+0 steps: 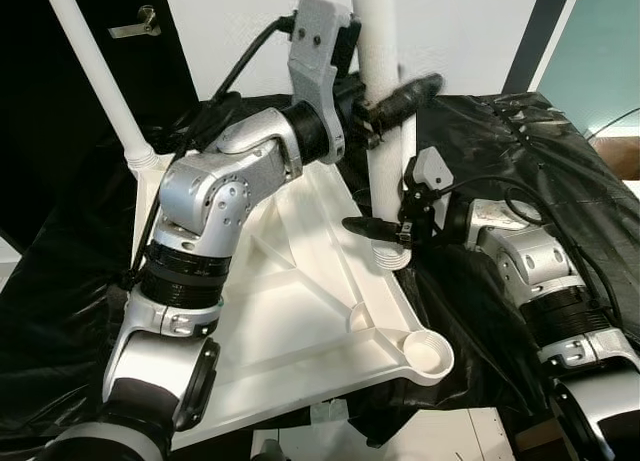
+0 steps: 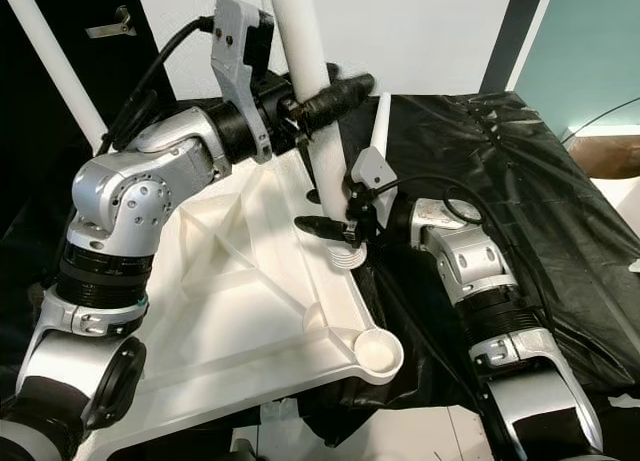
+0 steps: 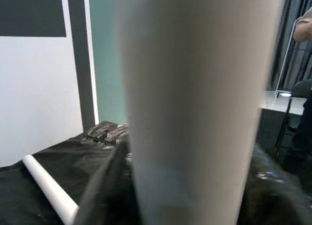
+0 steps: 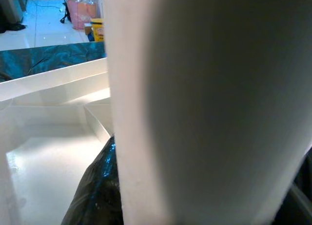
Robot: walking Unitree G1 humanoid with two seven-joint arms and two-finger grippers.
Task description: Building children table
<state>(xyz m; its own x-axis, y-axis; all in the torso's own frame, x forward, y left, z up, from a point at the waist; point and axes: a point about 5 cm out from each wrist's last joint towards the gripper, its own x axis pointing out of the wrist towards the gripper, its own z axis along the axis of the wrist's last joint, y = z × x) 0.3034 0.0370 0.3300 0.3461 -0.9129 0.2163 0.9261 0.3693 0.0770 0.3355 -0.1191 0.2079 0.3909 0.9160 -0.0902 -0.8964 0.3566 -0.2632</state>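
It looks like a lab or demo room rather than a lived-in home: black plastic sheeting (image 1: pixel 560 171) drapes the work surface, walls (image 3: pixel 39 98) are white and teal, and the tiled floor (image 4: pixel 44 25) holds bags.

Left arm bent sharply at the elbow, forearm angled up and inward; left gripper (image 1: pixel 385 106) raised, black fingers clamped around the white leg (image 1: pixel 380 41) high up. Right arm reaches forward, low; right gripper (image 1: pixel 385 231) has its fingers closed around the same leg near its base.
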